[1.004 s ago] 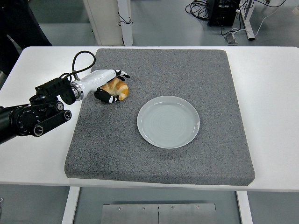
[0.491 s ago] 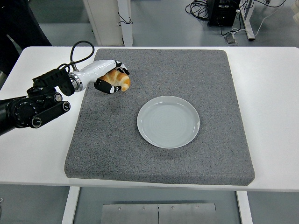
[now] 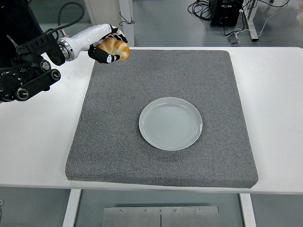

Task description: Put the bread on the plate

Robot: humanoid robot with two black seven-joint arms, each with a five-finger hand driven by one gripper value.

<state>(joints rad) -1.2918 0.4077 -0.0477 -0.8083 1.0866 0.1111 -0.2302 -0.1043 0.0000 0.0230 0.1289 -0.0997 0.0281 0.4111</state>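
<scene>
Bread (image 3: 115, 46), a golden-brown croissant-like piece, sits in the grasp of the left hand (image 3: 108, 47), held up in the air near the far left corner of the grey mat (image 3: 161, 156), at about 11 o'clock from the plate (image 3: 171, 123). The left hand is clenched around it: black fingertips (image 3: 110, 58) curl under the near side and more fingers (image 3: 118, 35) wrap over the top, so only part of the crust shows between them. Its long axis runs roughly left to right, the free rounded end pointing toward 3 o'clock.

The plate is a pale grey-green round dish lying flat on the mat a little right of the mat's middle, and it holds nothing. It is well apart from the bread.

The white forearm shell (image 3: 85, 37) leads back to black arm joints (image 3: 26, 80) that are cut off at the picture's left edge. The underside of the bread and the palm are hidden. The mat lies on the white table (image 3: 274, 94), covering most of its middle. At the far edge, a table leg and cables on the floor (image 3: 222, 14) are partly cut off by the top of the picture.
</scene>
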